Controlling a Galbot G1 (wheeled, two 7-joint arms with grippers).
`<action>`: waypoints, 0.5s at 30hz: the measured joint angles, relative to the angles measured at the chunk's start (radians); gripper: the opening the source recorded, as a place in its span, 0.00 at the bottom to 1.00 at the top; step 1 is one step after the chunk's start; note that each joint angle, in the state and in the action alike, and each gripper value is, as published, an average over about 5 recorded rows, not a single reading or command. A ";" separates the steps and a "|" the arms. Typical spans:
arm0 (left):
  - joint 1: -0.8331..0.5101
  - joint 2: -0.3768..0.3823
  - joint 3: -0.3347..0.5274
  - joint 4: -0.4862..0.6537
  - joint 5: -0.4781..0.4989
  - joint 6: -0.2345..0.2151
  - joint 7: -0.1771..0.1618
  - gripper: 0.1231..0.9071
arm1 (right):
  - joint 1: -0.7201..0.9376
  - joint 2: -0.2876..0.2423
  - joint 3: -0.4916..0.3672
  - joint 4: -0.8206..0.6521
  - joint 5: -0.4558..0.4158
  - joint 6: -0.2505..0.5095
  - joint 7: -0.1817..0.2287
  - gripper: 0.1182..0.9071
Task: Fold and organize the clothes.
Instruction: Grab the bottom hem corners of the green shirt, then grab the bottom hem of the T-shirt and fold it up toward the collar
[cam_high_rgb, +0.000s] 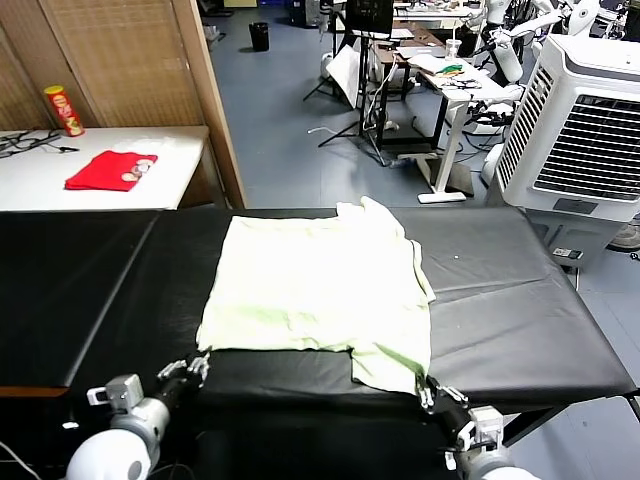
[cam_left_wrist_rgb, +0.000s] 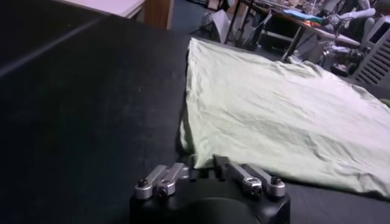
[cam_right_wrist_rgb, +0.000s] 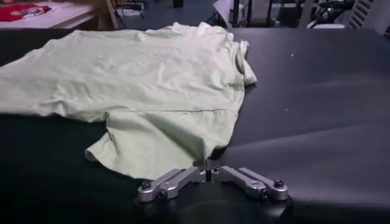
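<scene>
Mostly flat pale green T-shirt (cam_high_rgb: 315, 295), wrinkled, one sleeve folded in

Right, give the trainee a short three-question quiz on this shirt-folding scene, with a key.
1. True or false: the T-shirt lies spread on the black table, printed graphic facing up.
2. Which gripper sits at the near edge by the sleeve hanging toward the robot? A) left gripper B) right gripper
3. Fill in: the red cloth lies on the ____ side table, beside a snack can.

Key: 1 false, no print shows; 2 B; 3 white.
</scene>
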 joint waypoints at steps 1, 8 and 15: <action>0.008 -0.003 -0.004 -0.008 0.003 -0.001 -0.001 0.00 | -0.007 0.001 0.002 0.010 -0.001 -0.001 0.002 0.00; 0.087 -0.015 -0.045 -0.076 0.013 -0.017 -0.004 0.00 | -0.086 0.001 0.021 0.094 -0.001 0.001 0.024 0.00; 0.213 -0.034 -0.107 -0.164 -0.002 -0.080 0.014 0.00 | -0.100 -0.011 0.059 0.099 0.042 0.090 -0.011 0.00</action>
